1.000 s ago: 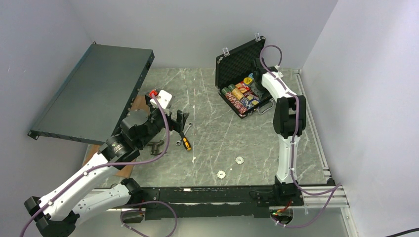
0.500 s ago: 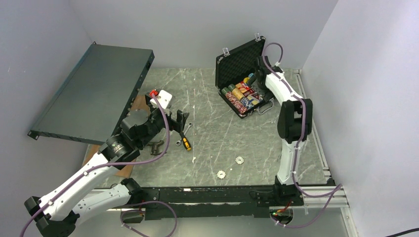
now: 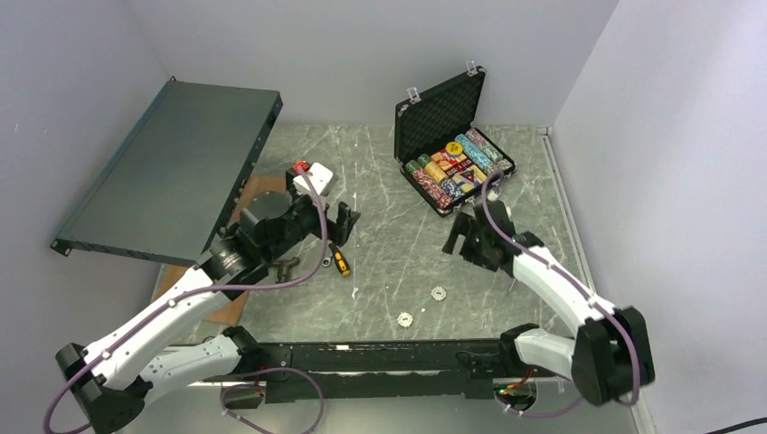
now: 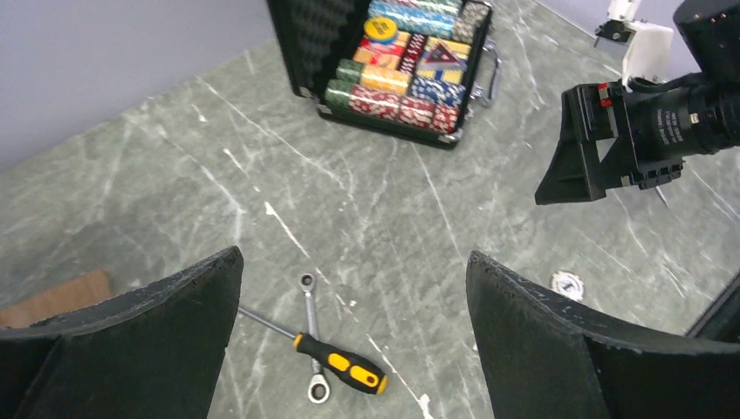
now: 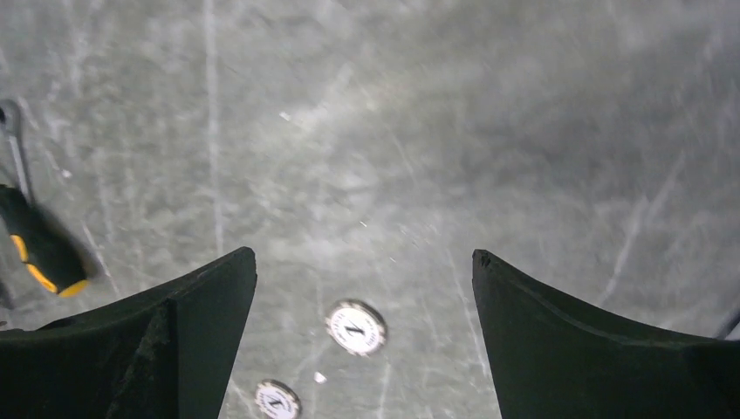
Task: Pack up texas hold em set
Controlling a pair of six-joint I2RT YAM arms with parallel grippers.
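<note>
Black briefcase (image 3: pixel 439 113) is seen open at the far right of the table (image 3: pixel 389 190), chip rows (image 3: pixel 452 169) seated inside; two white chips (image 5: pixel 356 327) lie loose nearer. Left gripper (image 4: pixel 353 262) and right gripper (image 5: pixel 358 262) are held spread, empty. Chip print cannot be read.

You had no legible text, number or brand in any view. The white chips (image 5: pixel 355 327) carried a dark centre mark, too blurred to read. The yellow button (image 4: pixel 380 29) in the case (image 4: pixel 305 35) bore a print too small to read.
</note>
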